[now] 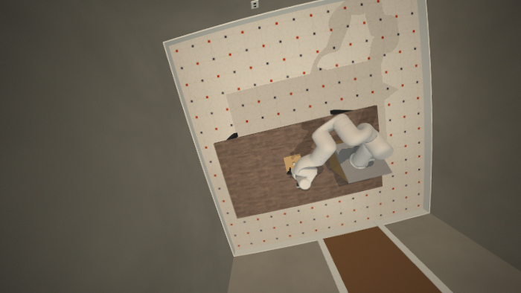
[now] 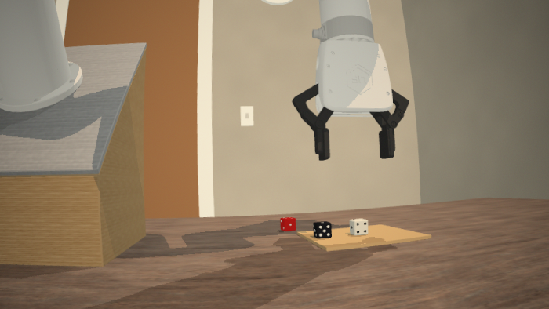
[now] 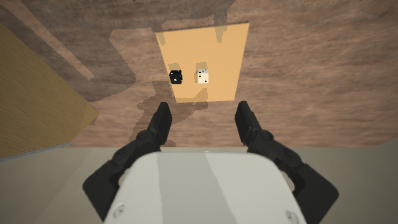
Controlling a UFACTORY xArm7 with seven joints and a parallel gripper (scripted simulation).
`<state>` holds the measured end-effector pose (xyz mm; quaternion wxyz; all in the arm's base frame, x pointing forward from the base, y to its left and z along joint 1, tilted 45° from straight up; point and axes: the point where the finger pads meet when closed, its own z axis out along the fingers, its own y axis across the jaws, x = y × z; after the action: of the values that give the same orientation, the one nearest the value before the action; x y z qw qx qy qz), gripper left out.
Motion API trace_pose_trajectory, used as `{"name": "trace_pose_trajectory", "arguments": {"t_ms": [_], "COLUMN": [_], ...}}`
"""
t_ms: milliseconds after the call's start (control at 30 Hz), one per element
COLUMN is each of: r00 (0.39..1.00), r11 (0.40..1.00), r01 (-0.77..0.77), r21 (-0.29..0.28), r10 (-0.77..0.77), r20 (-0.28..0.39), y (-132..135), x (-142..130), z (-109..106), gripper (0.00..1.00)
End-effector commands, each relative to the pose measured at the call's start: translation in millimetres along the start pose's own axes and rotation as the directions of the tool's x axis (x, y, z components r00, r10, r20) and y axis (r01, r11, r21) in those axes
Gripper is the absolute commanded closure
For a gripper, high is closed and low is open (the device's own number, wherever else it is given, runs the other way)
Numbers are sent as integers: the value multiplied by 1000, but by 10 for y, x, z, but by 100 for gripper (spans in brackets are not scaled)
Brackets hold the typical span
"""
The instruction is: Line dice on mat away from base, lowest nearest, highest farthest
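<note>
Top view first: the white arm point(image 1: 327, 145) covers most of the action, bending out from its base over the wooden surface point(image 1: 257, 186). Only a corner of the tan mat point(image 1: 289, 161) peeks out past the wrist, and I can't make out any dice from up here.

The exterior view is way more useful. The gripper point(image 2: 354, 152) hangs high in the air with its fingers point(image 2: 323, 144) spread wide and nothing between them. Well below them sits the mat point(image 2: 392, 235) with the white die point(image 2: 358, 227) almost straight under the gap and the black die point(image 2: 322, 230) under the finger on the base side, right at the mat's edge. The red die point(image 2: 288, 224) is farther out past that same finger, off the mat on the bare surface point(image 2: 470, 267), close to the mat edge but not touching it as far as I can tell.

In the wrist view, the fingers frame the near edge of the mat point(image 3: 220, 45). The black die point(image 3: 175, 77) and white die point(image 3: 202, 76) sit side by side, apart, just beyond the fingertips. The red one is out of shot.
</note>
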<state>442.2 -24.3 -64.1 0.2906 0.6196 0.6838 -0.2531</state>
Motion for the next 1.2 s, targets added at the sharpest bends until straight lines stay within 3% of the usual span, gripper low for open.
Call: {"name": "trace_pose_trajectory", "arguments": {"t_ms": [0,233,367,433,500,600,833,933,1000,1033,1067,1100,1167], "r00": [1000,1000,980,980,941,909,749,633,633,593,510,505,434], "r11": [1000,999,980,980,941,909,749,633,633,593,510,505,434], "r01": [0,31,198,198,337,417,663,774,774,805,860,863,901], "r21": [-4,-4,-3,-3,-2,-2,1,1,1,2,2,2,2], "r10": [0,-31,-198,-198,-337,-417,-663,-774,-774,-805,-860,-863,-901], "r20": [-2,-2,1,1,3,3,5,5,5,5,5,5,4], "y": [14,2,-61,-61,-119,-153,-278,-350,-350,-373,-419,-422,-460], "x": [11,33,148,148,248,306,505,611,611,645,710,714,767], "z": [-20,-15,8,8,28,39,75,93,93,99,109,110,118], "gripper": [0,0,0,0,0,0,0,0,0,0,0,0,0]}}
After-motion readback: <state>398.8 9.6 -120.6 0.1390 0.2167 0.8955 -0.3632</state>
